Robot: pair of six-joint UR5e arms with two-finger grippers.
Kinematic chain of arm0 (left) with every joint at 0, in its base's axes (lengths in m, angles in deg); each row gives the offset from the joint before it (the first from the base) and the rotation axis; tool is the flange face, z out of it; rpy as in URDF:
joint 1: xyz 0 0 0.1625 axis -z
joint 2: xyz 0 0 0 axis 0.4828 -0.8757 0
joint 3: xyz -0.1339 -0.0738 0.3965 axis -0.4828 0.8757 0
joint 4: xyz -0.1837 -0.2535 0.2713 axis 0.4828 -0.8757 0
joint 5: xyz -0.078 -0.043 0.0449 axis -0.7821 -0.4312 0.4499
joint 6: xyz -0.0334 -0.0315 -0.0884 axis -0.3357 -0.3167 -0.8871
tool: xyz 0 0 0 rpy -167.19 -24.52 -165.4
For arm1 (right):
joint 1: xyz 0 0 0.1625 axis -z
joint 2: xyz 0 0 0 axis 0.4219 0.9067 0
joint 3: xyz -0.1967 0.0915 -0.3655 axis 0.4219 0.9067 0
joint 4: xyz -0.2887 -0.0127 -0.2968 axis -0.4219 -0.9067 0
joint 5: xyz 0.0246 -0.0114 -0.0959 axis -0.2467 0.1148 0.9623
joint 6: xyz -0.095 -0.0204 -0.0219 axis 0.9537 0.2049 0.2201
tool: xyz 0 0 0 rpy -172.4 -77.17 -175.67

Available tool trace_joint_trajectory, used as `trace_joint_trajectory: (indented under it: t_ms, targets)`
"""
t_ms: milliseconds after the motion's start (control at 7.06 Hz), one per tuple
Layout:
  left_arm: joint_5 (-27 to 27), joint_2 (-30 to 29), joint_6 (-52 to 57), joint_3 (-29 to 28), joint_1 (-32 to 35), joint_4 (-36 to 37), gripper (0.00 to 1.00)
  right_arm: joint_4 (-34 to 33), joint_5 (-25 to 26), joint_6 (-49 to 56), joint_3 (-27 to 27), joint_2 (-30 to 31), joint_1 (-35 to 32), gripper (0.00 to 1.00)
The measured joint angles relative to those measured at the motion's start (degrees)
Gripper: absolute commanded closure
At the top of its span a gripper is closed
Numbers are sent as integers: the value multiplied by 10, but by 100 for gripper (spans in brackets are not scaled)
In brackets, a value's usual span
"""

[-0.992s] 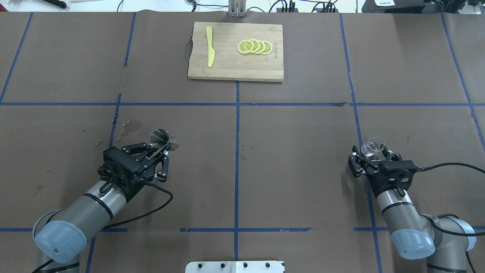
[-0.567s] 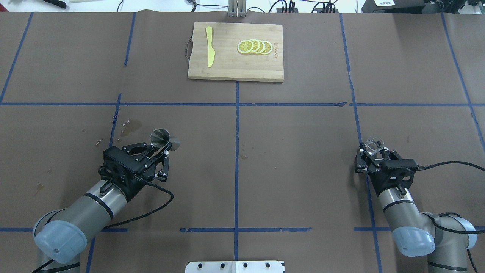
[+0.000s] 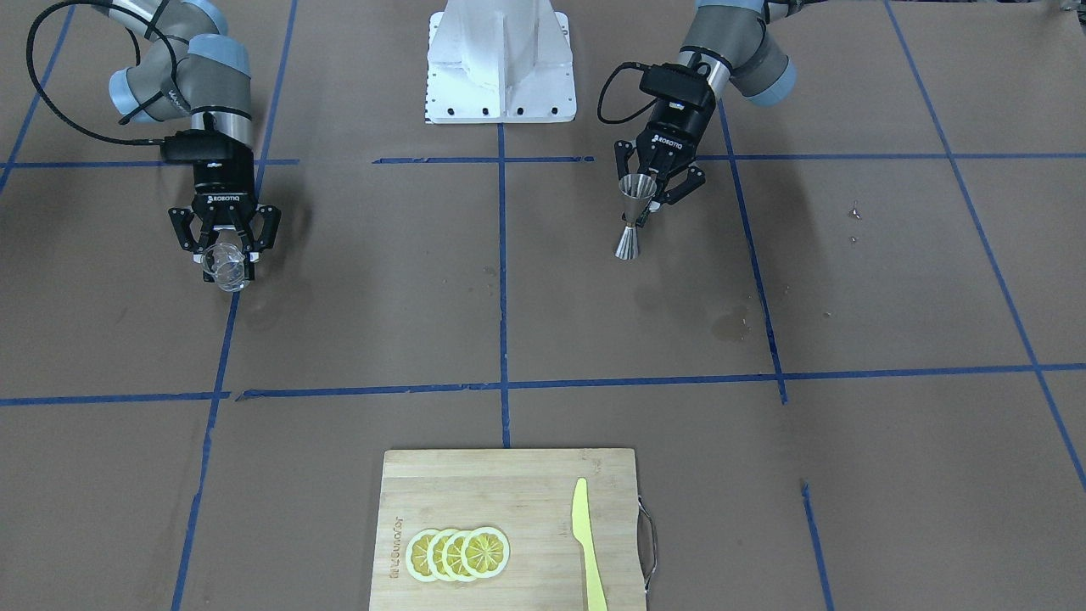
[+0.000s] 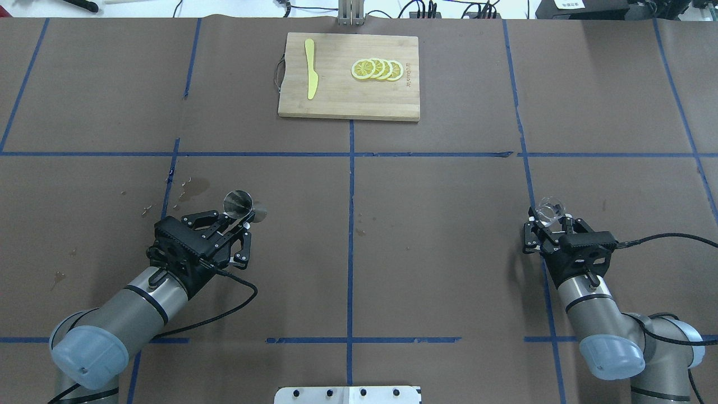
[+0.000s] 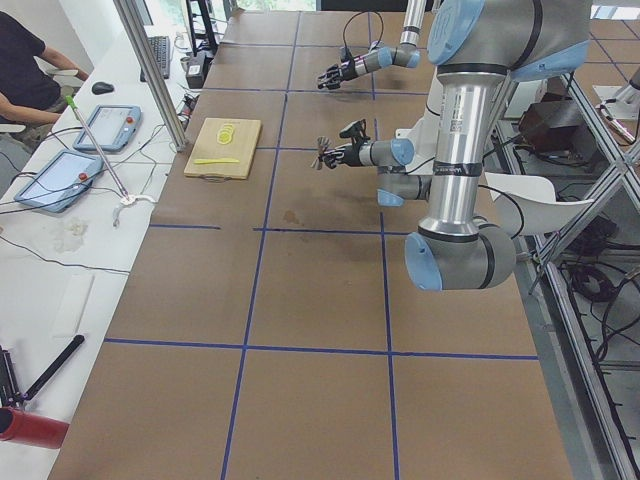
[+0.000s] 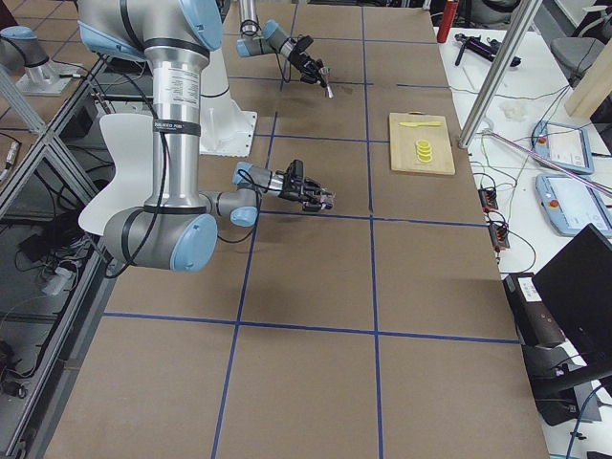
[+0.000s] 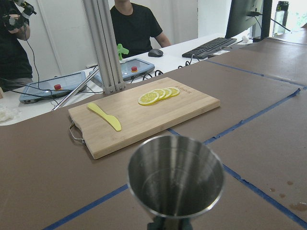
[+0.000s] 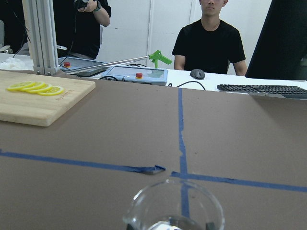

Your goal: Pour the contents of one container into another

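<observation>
Small clear glass (image 4: 549,210) clamped in right end effector (image 4: 550,222), fingers closed on its sides, mouth up. Held above right half of bench (image 4: 437,224), by a blue tape line (image 4: 350,224).

Steel jigger (image 3: 634,217) pinched in left end effector (image 3: 646,202), upright, wide cup on top. Held above left half of bench, well apart from the glass. Nothing visible inside the top cup in the left wrist view.

Versus 1.0 s ago:
- glass and right end effector shifted slightly forward, away from the robot; wrist turned a little
- glass less tipped than before
- jigger and left arm practically unchanged

Counts:
- 1 glass, 1 jigger
- 2 arms, both loaded
- 1 wooden cutting board (image 4: 342,104) at the far middle edge
- 1 yellow knife (image 4: 310,70) on its left part
- 4 overlapping lemon slices (image 4: 377,69) on its right part

Surface: brown paper cover, gridded with blue tape. A few dark stains (image 4: 193,188) just beyond the jigger.

Room:
- white side table past the far edge of the bench
- keyboard (image 8: 261,89), mouse (image 8: 196,74) and 2 control pads (image 5: 105,127) on it
- aluminium post (image 7: 103,43) at the table's edge
- 2 people (image 8: 208,43) in black shirts behind it, one seated
</observation>
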Motion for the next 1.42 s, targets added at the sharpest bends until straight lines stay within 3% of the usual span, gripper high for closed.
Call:
trace_joint_trajectory:
  t_ms: [567, 992, 1417]
  targets:
    - [-97, -79, 28, -19, 17, 84, 100, -23, 7, 85, -72, -27, 4, 100]
    - [-186, -128, 25, -48, 45, 106, 100, -105, 6, 104, -113, -80, 21, 100]
    - [-221, -158, 17, -71, 52, 108, 100, -192, 21, 111, -156, -136, 32, 100]
